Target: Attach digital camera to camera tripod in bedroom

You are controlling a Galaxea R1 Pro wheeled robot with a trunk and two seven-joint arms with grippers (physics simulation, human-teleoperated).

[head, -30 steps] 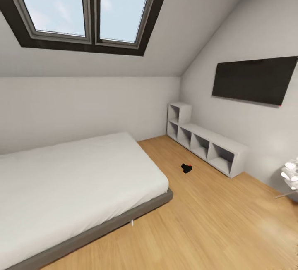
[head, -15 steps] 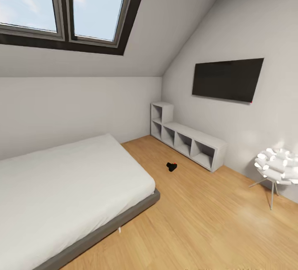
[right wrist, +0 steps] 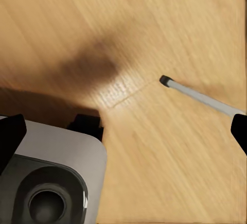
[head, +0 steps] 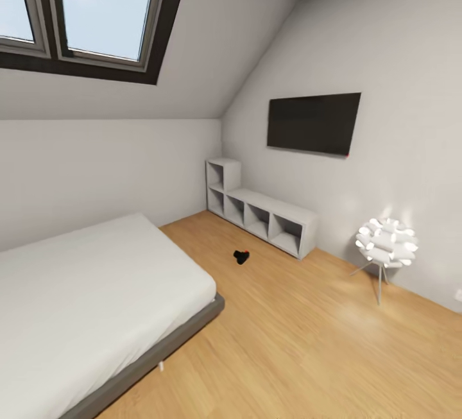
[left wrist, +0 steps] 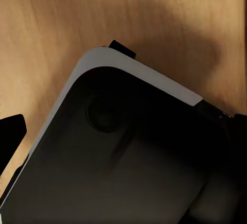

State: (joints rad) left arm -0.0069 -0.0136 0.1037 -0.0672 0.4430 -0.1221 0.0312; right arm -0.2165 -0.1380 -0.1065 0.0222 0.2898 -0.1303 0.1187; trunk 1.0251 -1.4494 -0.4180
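Note:
The digital camera (head: 242, 256), small and black with a red dot on top, lies on the light wood floor (head: 308, 342) between the bed and the white cube shelving (head: 269, 217). Under my right gripper (right wrist: 123, 134), a thin silver rod with a black tip (right wrist: 193, 94) lies across the floor; it looks like a leg of the camera tripod, whose other parts are out of view. Dark fingertips (right wrist: 10, 136) stand far apart at the frame's edges, so the right gripper is open and holds nothing. My left gripper (left wrist: 123, 128) is likewise open, with its fingertips (left wrist: 10, 137) spread over my own base.
A low bed (head: 90, 297) with a grey frame takes up the left. A black screen (head: 313, 122) hangs on the right wall, and a white spiky lamp (head: 387, 244) on thin legs stands below it. My grey and black base (left wrist: 128, 152) sits under both wrists.
The head view has swung to the right, so the bed, shelving and camera slid left in the picture and the lamp came fully into view. Nothing in the room itself moved.

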